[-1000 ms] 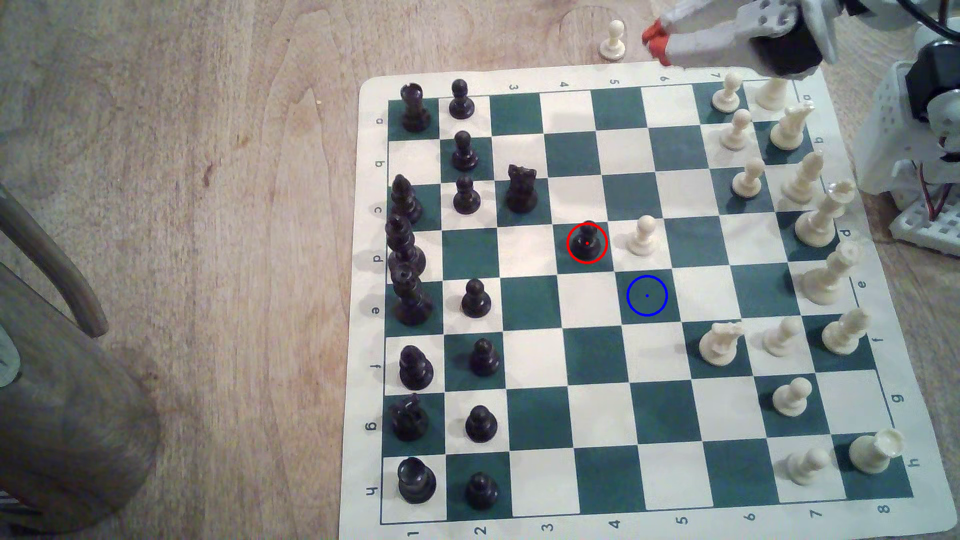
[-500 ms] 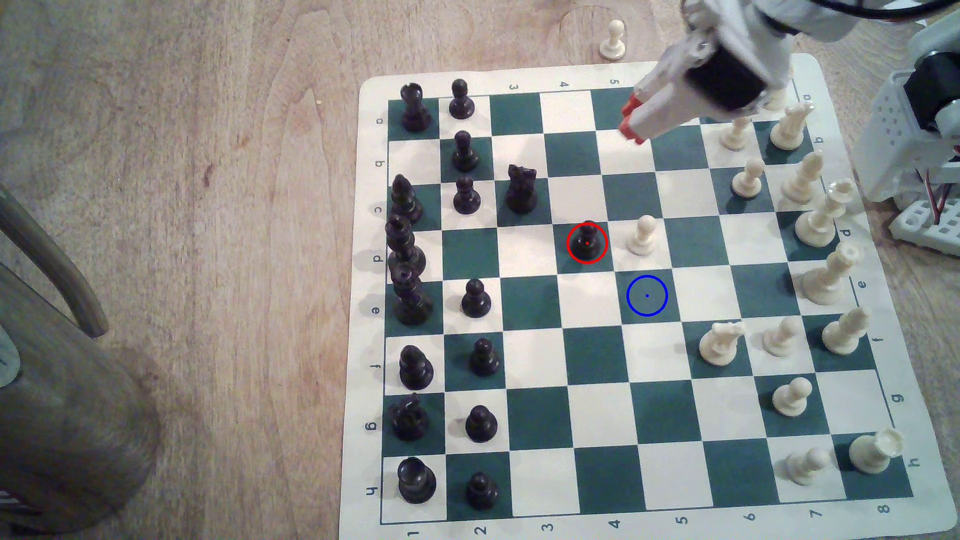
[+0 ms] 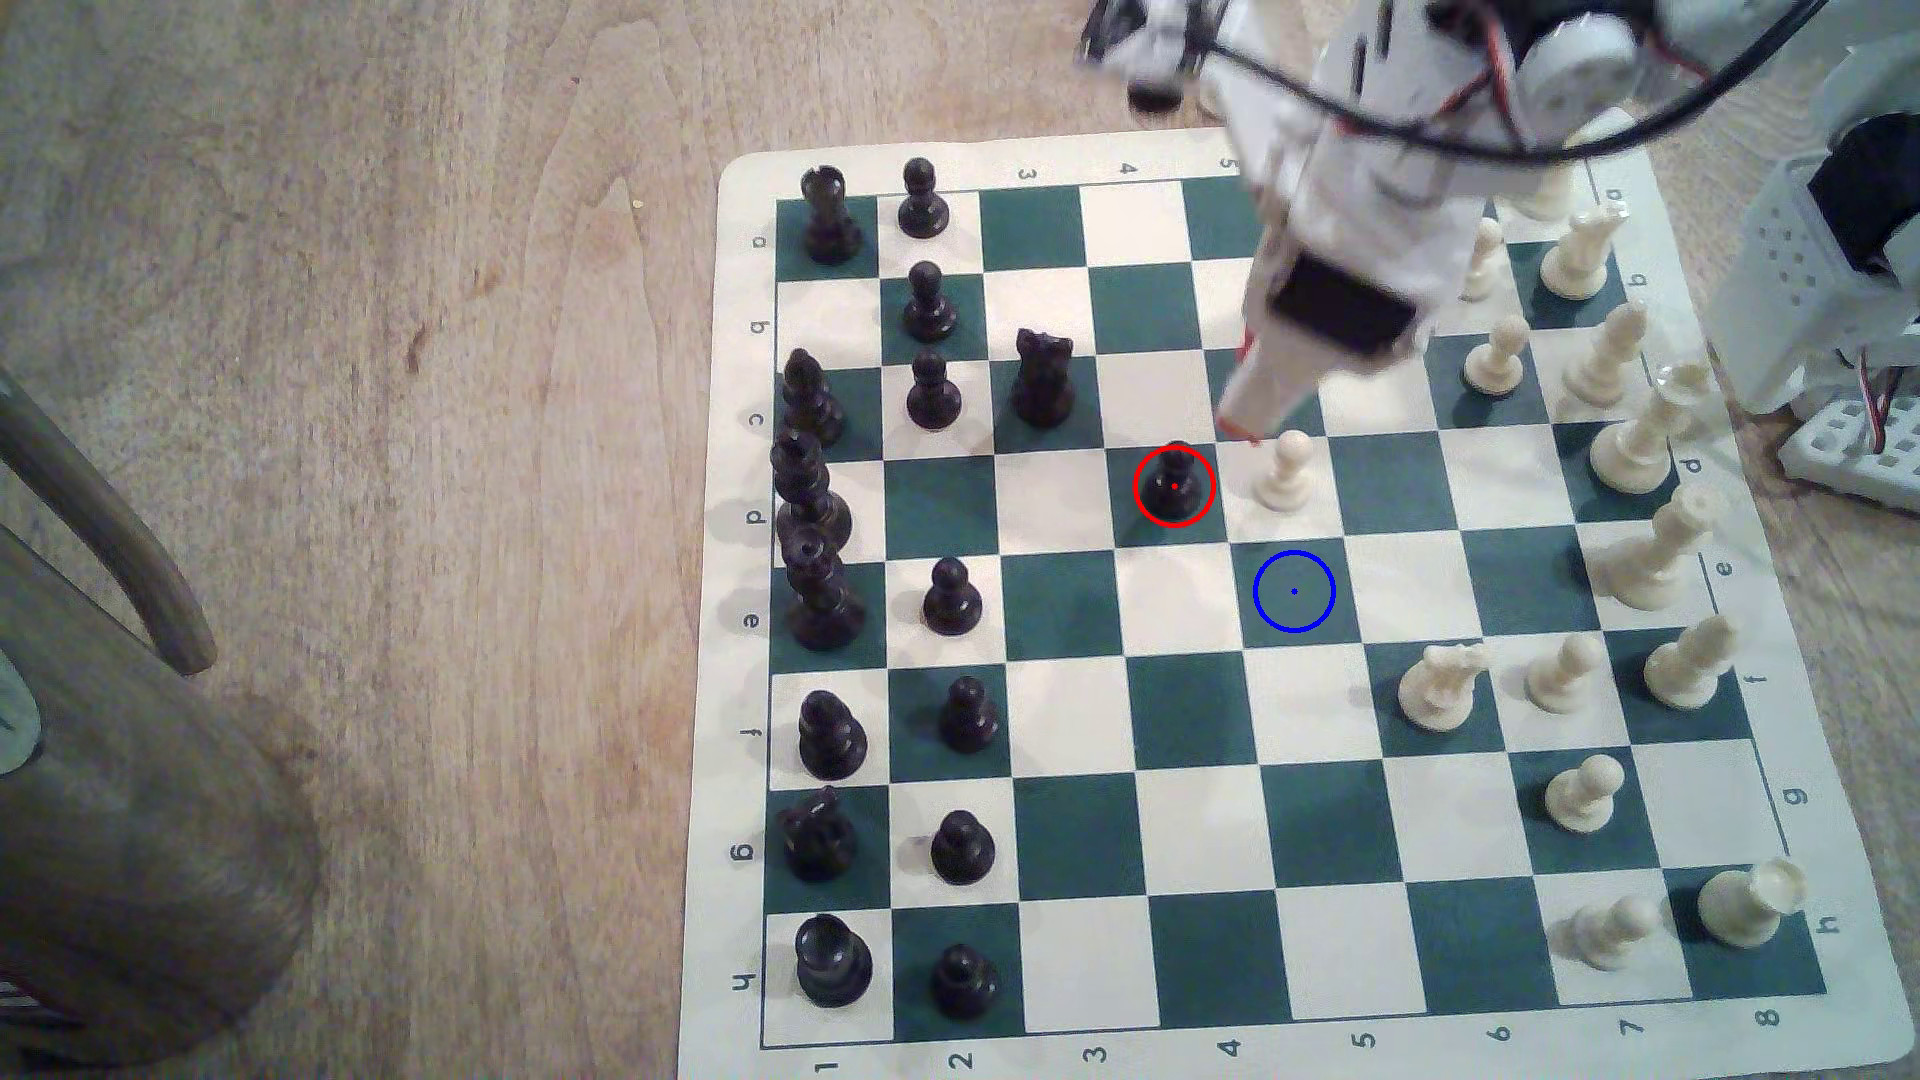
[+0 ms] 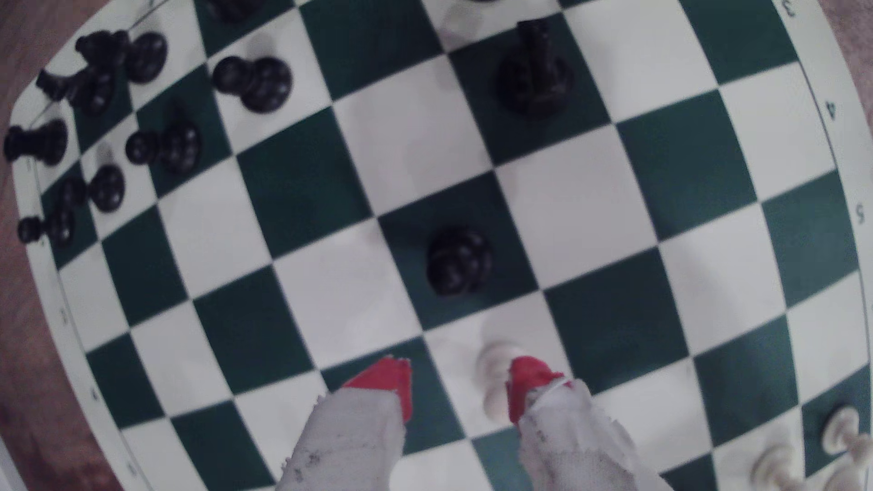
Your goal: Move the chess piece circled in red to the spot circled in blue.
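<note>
The chess piece (image 3: 1174, 483), a small black pawn ringed in red, stands on a green square near the board's middle. The spot (image 3: 1294, 591), a green square with a blue ring and dot, lies one square diagonally nearer and to the exterior view's right, and it is bare. My gripper (image 3: 1240, 424) hangs just beyond the pawn, slightly to its right, close to a white pawn (image 3: 1286, 473). In the wrist view the gripper (image 4: 457, 382) is open and holds nothing. Its red fingertips (image 4: 385, 377) straddle the white pawn (image 4: 496, 373), with the black pawn (image 4: 459, 260) ahead of them.
A black knight (image 3: 1042, 376) stands one square diagonally to the pawn's far left in the exterior view. Black pieces line the board's left columns and white pieces crowd its right side. The arm's base (image 3: 1829, 260) sits off the board's far right corner.
The arm has swung from the board's far edge down over the board. Its tips now sit beside the white pawn, close to the ringed black pawn. No pieces have moved.
</note>
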### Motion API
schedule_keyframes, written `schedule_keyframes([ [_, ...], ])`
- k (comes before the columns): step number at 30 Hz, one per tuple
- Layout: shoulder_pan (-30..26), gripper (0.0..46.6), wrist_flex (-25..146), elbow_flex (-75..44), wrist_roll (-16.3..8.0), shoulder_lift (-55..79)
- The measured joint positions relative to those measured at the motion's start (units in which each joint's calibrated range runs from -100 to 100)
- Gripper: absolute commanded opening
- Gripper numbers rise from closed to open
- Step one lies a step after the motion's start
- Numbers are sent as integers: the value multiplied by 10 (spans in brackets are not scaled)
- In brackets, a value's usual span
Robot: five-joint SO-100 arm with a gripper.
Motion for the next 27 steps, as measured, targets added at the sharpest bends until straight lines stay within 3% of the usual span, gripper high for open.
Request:
schedule_keyframes([
  [9,0,129,-66,0,-15,64],
  [27,0,128,-123,0,-17,115],
])
